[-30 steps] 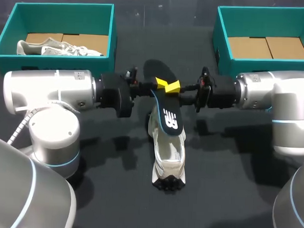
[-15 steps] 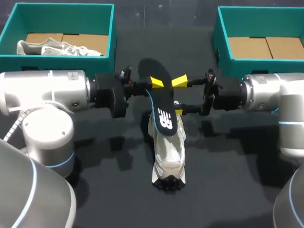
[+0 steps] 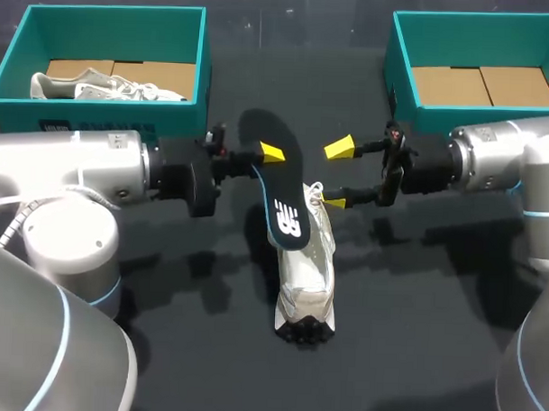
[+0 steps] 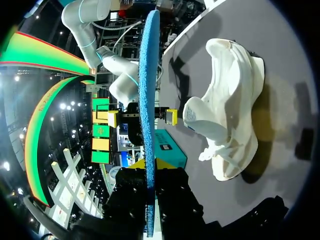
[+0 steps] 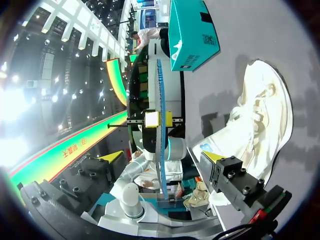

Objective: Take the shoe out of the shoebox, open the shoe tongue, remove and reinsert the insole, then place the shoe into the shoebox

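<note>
Head view shows the insole [image 3: 279, 192] looks out, pinched in the left pincer [image 3: 265, 153] just above the shoe [image 3: 306, 270], the right pincer [image 3: 337, 175] wide open beside it, so putting it back and packing the shoe are left

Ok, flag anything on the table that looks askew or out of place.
The black insole is out of the white shoe, pinched in the left jaws and slanting above the shoe's opening. That fits the task rather than being a fault. The right jaws stand open, clear of it. Nothing spilled or damaged shows.
</note>
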